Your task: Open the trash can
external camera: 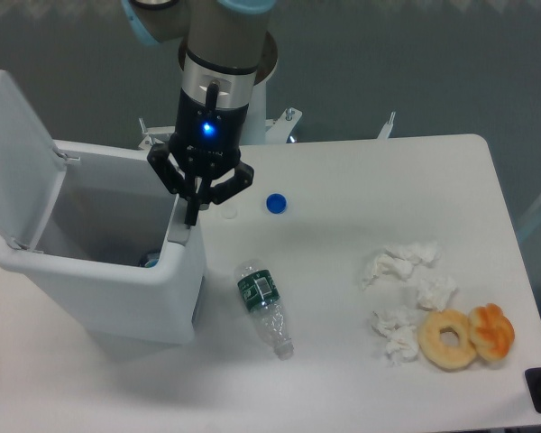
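A: The claw (192,219) is down at the right rim of the trash can (99,271), fingers pinched together at the tip, nothing visibly held.

B: Clenched on empty air, then. And the can?

A: It sits at the left end of the bench (361,361), lid (16,149) swung up and back, the inside exposed.

B: Anything else out there?

A: A clear plastic bottle (264,307) lies just beside the can, a blue cap (276,204) near the claw, crumpled tissues (406,289) and two doughnuts (467,336) well apart on the right.
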Tool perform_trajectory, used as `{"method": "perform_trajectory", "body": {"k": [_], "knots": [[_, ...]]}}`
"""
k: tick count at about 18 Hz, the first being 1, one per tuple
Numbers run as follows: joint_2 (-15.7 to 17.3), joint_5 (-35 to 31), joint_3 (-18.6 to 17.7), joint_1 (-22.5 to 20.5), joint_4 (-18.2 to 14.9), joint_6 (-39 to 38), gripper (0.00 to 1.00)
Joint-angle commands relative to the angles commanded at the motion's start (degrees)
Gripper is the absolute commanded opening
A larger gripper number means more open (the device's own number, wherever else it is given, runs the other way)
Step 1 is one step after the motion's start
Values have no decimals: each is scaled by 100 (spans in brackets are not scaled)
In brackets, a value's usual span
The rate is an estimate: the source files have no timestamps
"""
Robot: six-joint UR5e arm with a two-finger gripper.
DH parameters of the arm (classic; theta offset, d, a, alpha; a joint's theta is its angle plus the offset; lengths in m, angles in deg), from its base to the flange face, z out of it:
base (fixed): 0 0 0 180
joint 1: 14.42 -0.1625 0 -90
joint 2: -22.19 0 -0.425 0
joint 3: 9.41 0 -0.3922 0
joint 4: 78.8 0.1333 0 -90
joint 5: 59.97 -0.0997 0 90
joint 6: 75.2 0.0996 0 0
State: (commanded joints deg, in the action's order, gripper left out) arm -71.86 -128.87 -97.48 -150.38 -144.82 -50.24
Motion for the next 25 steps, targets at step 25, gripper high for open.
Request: {"method": "perform_trajectory", "body": {"k": [25], "knots": [[-2135, -2074, 782, -1477, -96, 4113, 100]]}}
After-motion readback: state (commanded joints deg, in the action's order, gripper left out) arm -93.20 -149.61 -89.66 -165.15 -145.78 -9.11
